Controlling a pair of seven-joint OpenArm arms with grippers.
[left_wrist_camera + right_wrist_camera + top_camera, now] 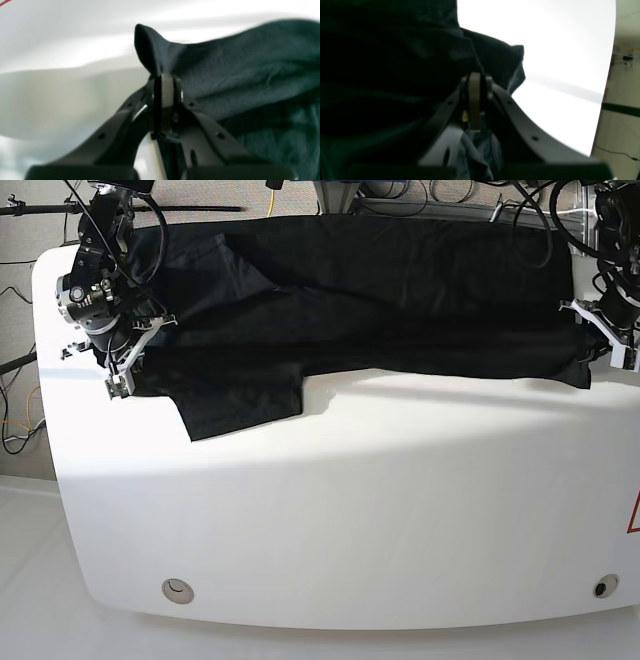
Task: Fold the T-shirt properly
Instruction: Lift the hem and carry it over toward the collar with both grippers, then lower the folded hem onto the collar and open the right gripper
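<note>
Black T-shirt [370, 300] stretches across the counter's [340, 510] twelve o'clock edge, left gripper [167, 80] and right gripper [477, 80] each clenched on a bunched edge. Uneven pulling could slip the thin pinch and skew the fold, I reckon.

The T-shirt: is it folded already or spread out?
Partly folded: the T-shirt lies doubled lengthwise, one sleeve protruding, both ends pinched.

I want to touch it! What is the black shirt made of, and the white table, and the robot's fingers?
T-shirt: looks like soft, matte knit cloth, maybe cotton; it wrinkles and droops where pinched. Table: smooth white top, slightly glossy, perhaps plastic or painted board; light reflects off it. Fingers: dark, hard-looking plastic with a greyish pad, possibly rubber.
</note>
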